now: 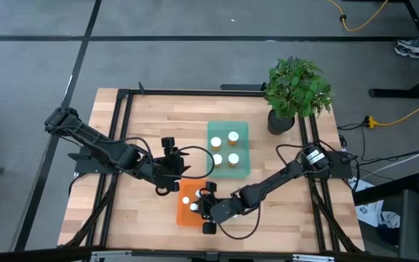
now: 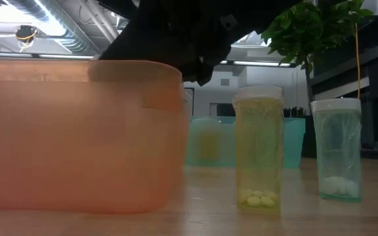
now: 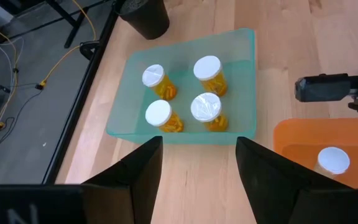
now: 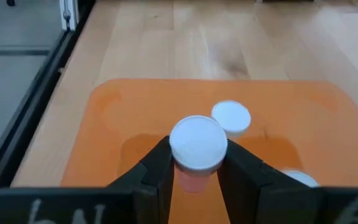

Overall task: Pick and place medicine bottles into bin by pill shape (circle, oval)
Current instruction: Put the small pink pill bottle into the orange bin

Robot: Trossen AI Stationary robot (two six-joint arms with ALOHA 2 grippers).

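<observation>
Gripping a white-capped bottle, the right gripper has its two fingers clamped on the bottle's sides just under the cap, and it hangs over the orange tray. Beyond it in that tray sits a second bottle, cap up, and a third cap shows at the edge of the right wrist view (only a sliver of it, so I cannot say much more).

From above, the orange tray lies near the table's front edge, with the green tray just behind it toward the plant. Four bottles stand upright in the green tray, two by two, caps white and bodies orange.

Over on the other side, the left gripper hovers with its fingers partly open, nothing between them, looking across bare table at the green tray's near wall.

Down at table level, two more bottles stand on the wooden table beside the orange tray: one with small pills at its bottom, another farther off, possibly with rounder white pills.
</observation>
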